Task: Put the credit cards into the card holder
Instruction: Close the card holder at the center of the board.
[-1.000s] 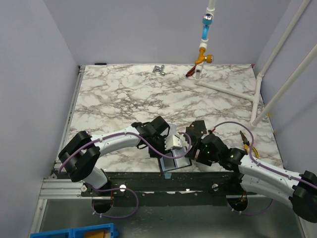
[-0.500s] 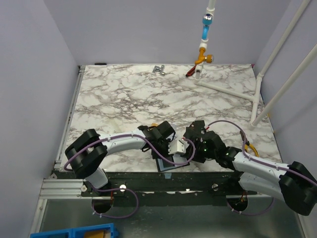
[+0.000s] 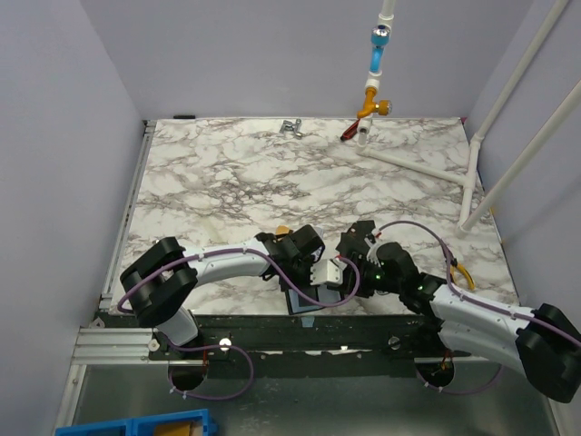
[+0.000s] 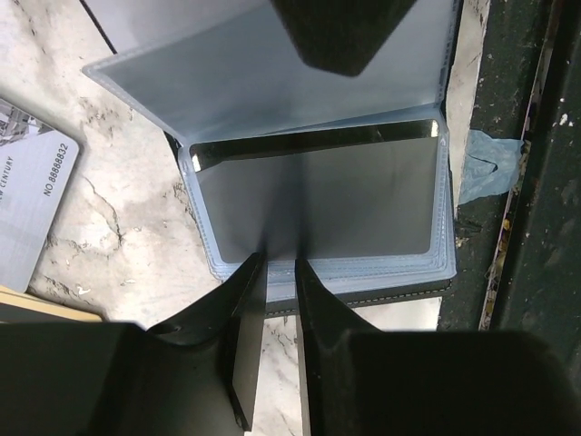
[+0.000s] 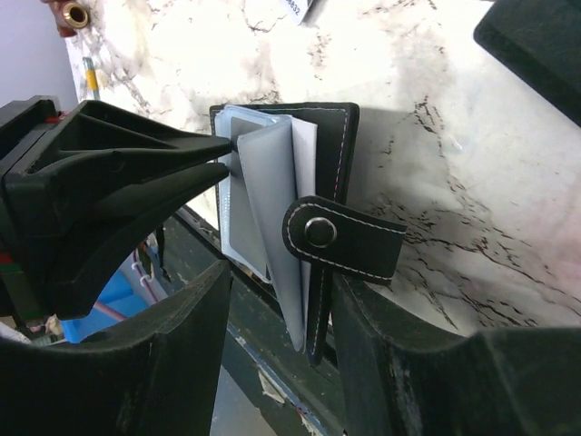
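The card holder (image 3: 307, 300) lies open at the table's front edge, showing bluish-grey sleeves (image 4: 318, 209). Its black cover with the clasp tab (image 5: 345, 238) stands upright. My left gripper (image 4: 281, 263) is only a narrow slit apart, with nothing in the slit. Its tips press on the edge of the lower sleeves (image 5: 238, 209). My right gripper (image 5: 277, 272) is open and straddles the raised cover and loose sleeves, with a gap on its left side. The pale grey-blue credit card (image 4: 32, 204) lies on the marble beside the holder. The gold-tan card's edge (image 4: 36, 304) shows just under it.
The table's front edge and a black rail (image 4: 536, 227) run right beside the holder, with blue tape (image 4: 490, 168) there. Yellow-handled pliers (image 3: 458, 271) lie to the right. White pipes (image 3: 418, 159), a hanging valve fixture (image 3: 370, 100) and a small metal clip (image 3: 290, 127) stand at the back.
The right jaws have narrowed around the holder's raised cover. Both grippers have drawn closer together over the holder, and the left arm has shifted slightly right.
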